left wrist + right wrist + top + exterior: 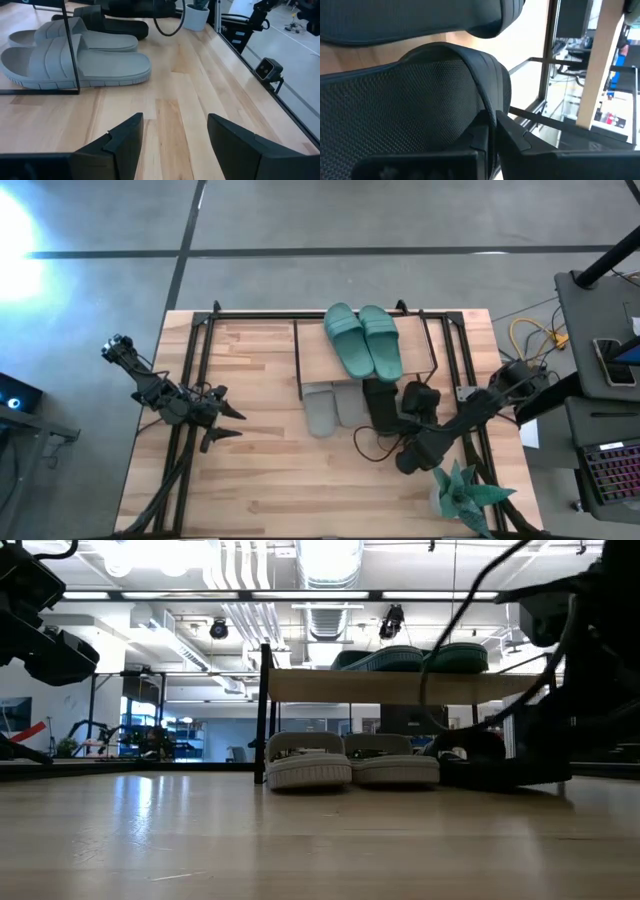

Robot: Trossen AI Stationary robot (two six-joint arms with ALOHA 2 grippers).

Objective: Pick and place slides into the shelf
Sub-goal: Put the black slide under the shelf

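Note:
The shelf (312, 358) stands at the table's far middle, and the teal slides (362, 340) lie on its plank top (400, 685). The grey slides (335, 405) rest sole-down on the table under its left half (350, 760). Two black slides (378, 402) sit at its right half, one beside the other (418, 395). My right gripper (393, 430) is shut on a black slide. My left gripper (225, 425) hovers open over the table's left part, apart from everything; its wrist view faces the grey slides (75, 60). My right gripper (492, 127) pinches the edge of a black slide's mesh strap (487, 107) between its two fingers. The arm comes slanting in from the table's right side. Whether the slide (480, 755) is off the table I cannot tell.
A teal plant in a pale pot (460, 490) stands at the near right corner, close to the right arm. A black cable loop (365, 445) lies in front of the black slides. Black frame bars (195, 360) run along the left side. Bare wood lies in the near middle.

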